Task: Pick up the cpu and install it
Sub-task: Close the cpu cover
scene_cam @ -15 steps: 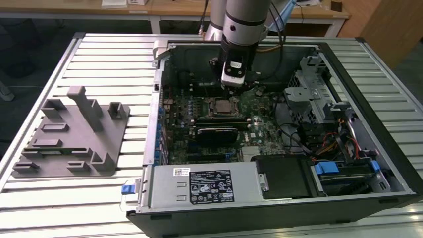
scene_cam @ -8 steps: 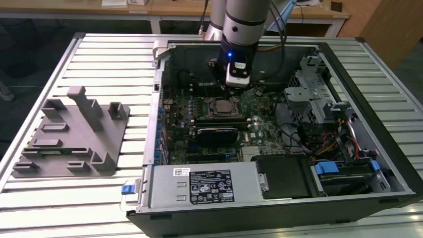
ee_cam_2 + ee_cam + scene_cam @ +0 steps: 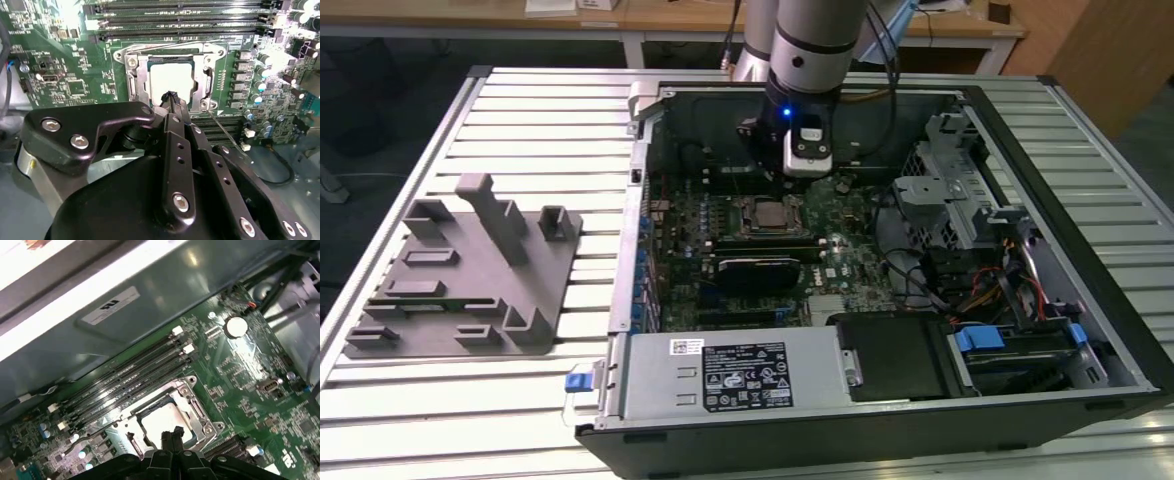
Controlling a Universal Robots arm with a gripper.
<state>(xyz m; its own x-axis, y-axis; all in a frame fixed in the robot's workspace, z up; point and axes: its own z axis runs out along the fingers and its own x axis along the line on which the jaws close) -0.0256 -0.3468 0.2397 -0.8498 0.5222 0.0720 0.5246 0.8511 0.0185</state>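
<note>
The cpu, a flat square chip with a silvery top, lies flat inside the motherboard socket, whose metal frame stands around it. In the exterior view the cpu sits mid-board in the open computer case. My gripper hangs just above the chip's near edge, its two black fingertips pressed together with nothing between them. In the exterior view the gripper is low inside the case, slightly behind the socket.
Memory slots run alongside the socket. The case holds a power supply at the front, and a drive cage and cables at the exterior view's right. A grey fixture stands on the slatted table at the exterior view's left.
</note>
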